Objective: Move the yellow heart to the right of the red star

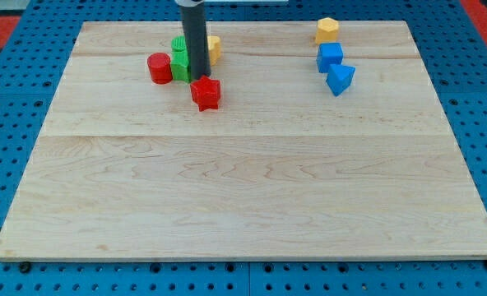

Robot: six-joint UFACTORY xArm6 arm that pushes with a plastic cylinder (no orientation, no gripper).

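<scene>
The red star (205, 93) lies on the wooden board at the upper left. The yellow heart (214, 49) sits just above it, partly hidden behind my rod. My tip (199, 79) is at the red star's upper edge, below the yellow heart and just right of the green blocks. I cannot tell whether the tip touches the star.
A red cylinder (159, 67) and two green blocks (180, 59) stand left of the rod. At the upper right are a yellow pentagon-like block (326, 30), a blue cube (330, 57) and a blue triangular block (340, 79). The board (243, 181) lies on a blue pegboard.
</scene>
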